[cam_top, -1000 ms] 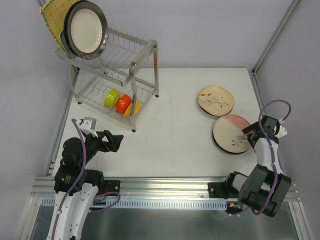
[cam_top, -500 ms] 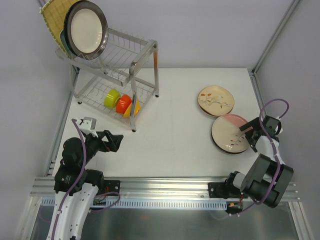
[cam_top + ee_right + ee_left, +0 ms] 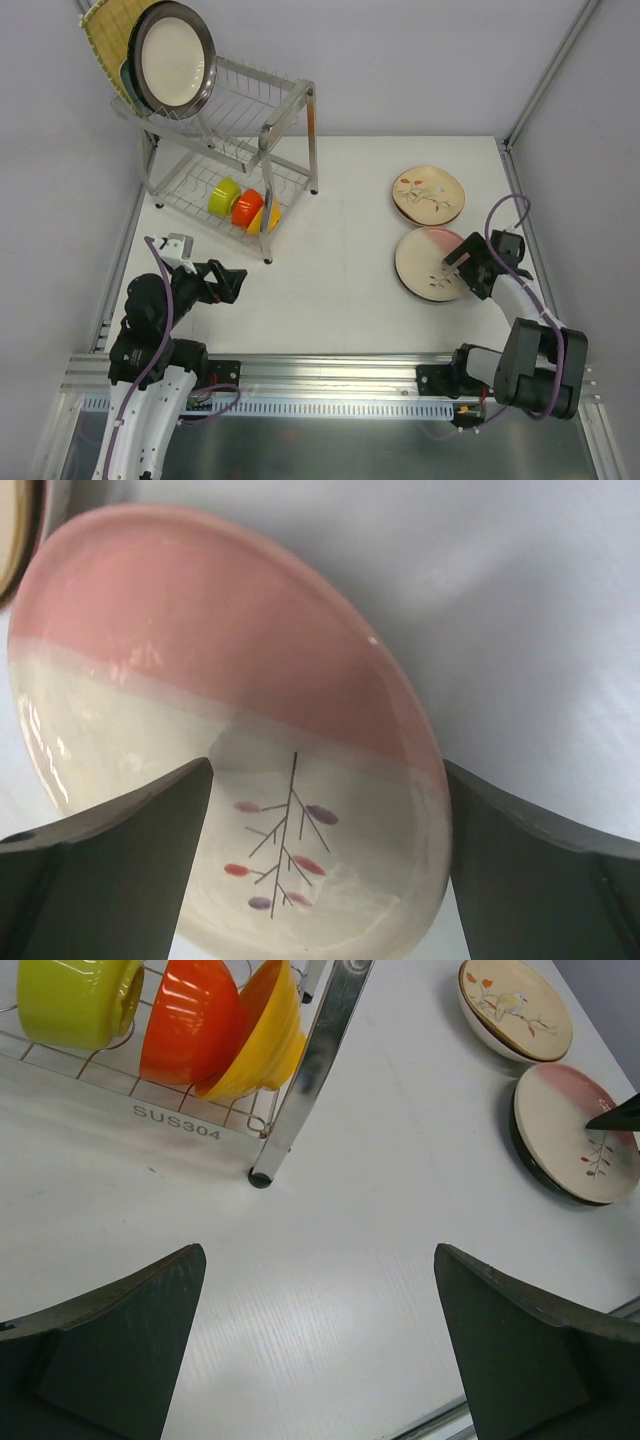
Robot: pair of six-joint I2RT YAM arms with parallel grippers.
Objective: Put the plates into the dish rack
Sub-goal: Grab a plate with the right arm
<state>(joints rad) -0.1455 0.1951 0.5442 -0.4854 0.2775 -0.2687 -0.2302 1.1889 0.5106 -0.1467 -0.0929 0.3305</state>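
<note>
The right gripper [image 3: 450, 266] has moved left, its jaws open wide at the pink plate [image 3: 425, 262] rim – not clamped – and the plate slid along, nearer the middle yet well apart from the rack [image 3: 290, 100], where the open left gripper [image 3: 235, 283] waits

The rack [image 3: 266, 140] is shiny metal wire. The pink-and-cream plate [image 3: 230, 680] and bowls [image 3: 190, 1020] look glossy and glazed. The table [image 3: 340, 250] is matt white.

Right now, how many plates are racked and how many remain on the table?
Done: yellow woven plate, teal plate and dark-rimmed plate stand in the top tier of the dish rack. In hand: right gripper, jaws open, straddles the pink-and-cream plate, not gripping. Left: that plate and the floral plate.
</note>
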